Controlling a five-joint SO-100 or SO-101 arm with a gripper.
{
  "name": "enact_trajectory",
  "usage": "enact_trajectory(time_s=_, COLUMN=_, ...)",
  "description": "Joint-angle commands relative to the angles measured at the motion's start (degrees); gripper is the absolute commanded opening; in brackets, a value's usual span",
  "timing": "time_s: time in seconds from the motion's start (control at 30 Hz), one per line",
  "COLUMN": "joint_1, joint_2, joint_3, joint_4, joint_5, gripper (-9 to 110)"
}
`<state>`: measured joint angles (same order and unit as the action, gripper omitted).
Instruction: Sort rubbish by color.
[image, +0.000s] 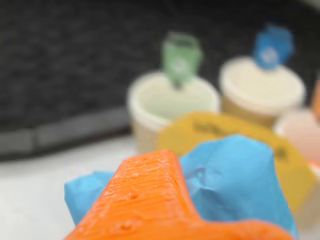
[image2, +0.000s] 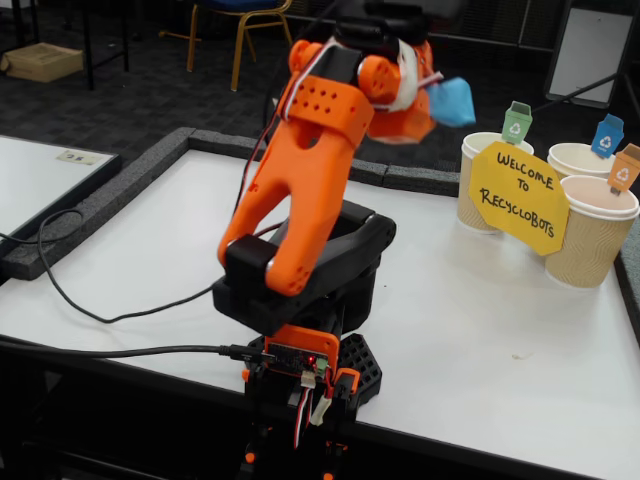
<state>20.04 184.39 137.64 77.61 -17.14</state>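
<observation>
Blue lump (image2: 455, 101) clamped in gripper (image2: 437, 100) jaws, held high near cups, probably so it's carried over blue-tagged cup (image2: 578, 160) rim.

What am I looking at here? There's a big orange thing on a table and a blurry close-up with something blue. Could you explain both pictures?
The orange thing is a small robot arm bolted to the edge of a white table. At its tip is a gripper, two fingers that pinch things. The sharper picture comes from a fixed camera standing off the table behind the arm. The blurry one comes from a camera riding on the arm's wrist, so the orange slab at the bottom is one gripper finger seen up close.

The gripper is holding a crumpled blue paper lump up in the air. Ahead of it stand three beige paper cups, tagged green, blue and orange, with a yellow welcome sign in front. The lump has not been dropped into any cup.
</observation>
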Motion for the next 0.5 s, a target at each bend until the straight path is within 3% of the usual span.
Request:
enact_trajectory(time_s=0.0, joint_1=5.89, joint_2=1.49, joint_3=-0.26, joint_4=-2.46, joint_5=0.35, gripper=0)
enact_trajectory(time_s=0.47, joint_1=11.43, joint_2=4.57, joint_3=1.23, joint_4=-2.37, joint_5=2.2, gripper=0)
